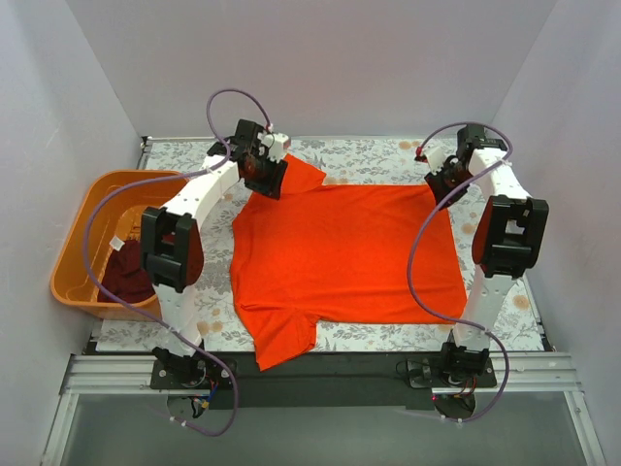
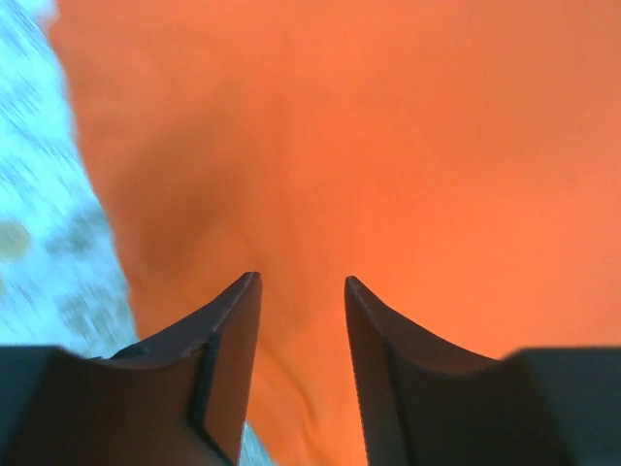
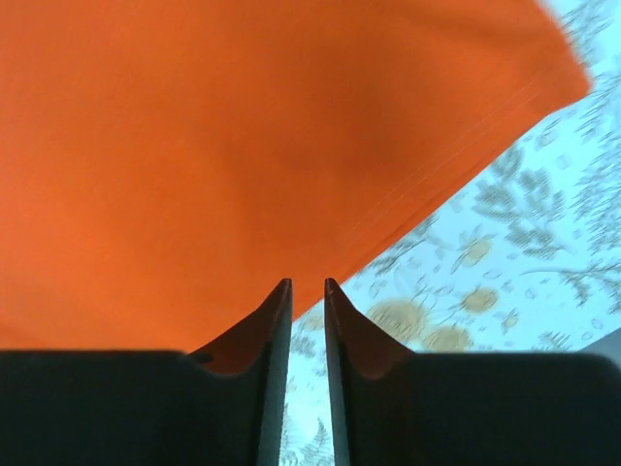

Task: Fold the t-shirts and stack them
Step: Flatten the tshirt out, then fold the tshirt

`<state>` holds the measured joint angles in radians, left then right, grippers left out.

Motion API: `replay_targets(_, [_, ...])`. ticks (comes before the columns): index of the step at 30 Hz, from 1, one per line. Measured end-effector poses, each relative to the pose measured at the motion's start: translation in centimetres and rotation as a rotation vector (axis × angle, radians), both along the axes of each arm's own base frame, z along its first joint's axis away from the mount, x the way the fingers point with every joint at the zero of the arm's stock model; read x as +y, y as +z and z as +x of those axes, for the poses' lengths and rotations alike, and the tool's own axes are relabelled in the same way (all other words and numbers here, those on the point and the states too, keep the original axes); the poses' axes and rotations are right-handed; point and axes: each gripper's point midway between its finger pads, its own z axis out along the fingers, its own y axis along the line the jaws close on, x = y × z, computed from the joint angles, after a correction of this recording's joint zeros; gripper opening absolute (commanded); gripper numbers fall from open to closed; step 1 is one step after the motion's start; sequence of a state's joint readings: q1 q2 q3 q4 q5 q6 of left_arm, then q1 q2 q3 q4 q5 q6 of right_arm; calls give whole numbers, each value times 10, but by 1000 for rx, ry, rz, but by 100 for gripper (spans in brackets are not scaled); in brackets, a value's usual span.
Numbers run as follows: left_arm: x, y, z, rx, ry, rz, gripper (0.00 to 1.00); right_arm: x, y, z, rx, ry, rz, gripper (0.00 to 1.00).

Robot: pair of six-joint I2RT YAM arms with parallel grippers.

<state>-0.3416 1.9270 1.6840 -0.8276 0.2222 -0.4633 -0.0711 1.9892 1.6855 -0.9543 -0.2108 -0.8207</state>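
Observation:
The bright orange-red t-shirt (image 1: 344, 257) lies spread flat across the middle of the table, one sleeve at the near left and one at the far left. The dark maroon t-shirt (image 1: 126, 272) sits bunched inside the basket. My left gripper (image 1: 264, 170) hovers over the far left sleeve; in the left wrist view it (image 2: 303, 282) is open above orange cloth (image 2: 388, 146), holding nothing. My right gripper (image 1: 441, 175) is at the shirt's far right corner. Seen from the right wrist, it (image 3: 307, 283) stands slightly open just off the shirt's edge (image 3: 243, 146), with orange cloth and tablecloth showing through the gap.
An orange plastic basket (image 1: 73, 248) stands on the table's left side. A floral tablecloth (image 1: 369, 153) covers the table, with a bare strip in front of the shirt. White walls close in the left, right and back.

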Motion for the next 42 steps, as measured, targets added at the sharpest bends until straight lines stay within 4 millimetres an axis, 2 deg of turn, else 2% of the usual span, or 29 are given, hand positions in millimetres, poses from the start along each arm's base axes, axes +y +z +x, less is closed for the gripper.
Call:
replay_targets(4, [3, 2, 79, -89, 105, -81, 45, -2, 1, 43, -53, -40, 25, 35])
replay_targets(7, [9, -2, 130, -157, 172, -113, 47, -5, 8, 76, -116, -77, 44, 38])
replay_targets(10, [9, -19, 161, -187, 206, -126, 47, -9, 10, 98, -157, -103, 62, 44])
replay_targets(12, [5, -35, 172, -188, 216, -123, 48, -13, 7, 108, -169, -119, 75, 45])
replay_targets(15, [0, -65, 180, -179, 218, -109, 49, -19, -6, 115, -167, -135, 83, 49])
replay_targets(21, [-6, -99, 186, -181, 211, -98, 52, -24, -40, 116, -114, -150, 92, 54])
replay_targets(27, [-9, -99, 196, -222, 209, -113, 52, -24, -63, 119, -93, -148, 93, 57])
replay_targets(33, [-14, -100, 207, -272, 190, -108, 56, -25, -63, 125, -116, -136, 88, 57])
replay_targets(36, [-19, -100, 213, -306, 186, -96, 58, -25, -64, 125, -118, -134, 91, 55])
replay_targets(38, [-20, -101, 216, -320, 185, -87, 57, -25, -64, 127, -122, -131, 94, 48])
replay_targets(39, [-22, -101, 217, -328, 185, -85, 57, -24, -64, 127, -122, -129, 97, 43])
replay_targets(40, [-22, -101, 218, -333, 188, -83, 54, -24, -64, 127, -123, -127, 97, 33])
replay_targets(42, [-22, -101, 219, -336, 189, -81, 49, -23, -63, 127, -125, -119, 101, 26])
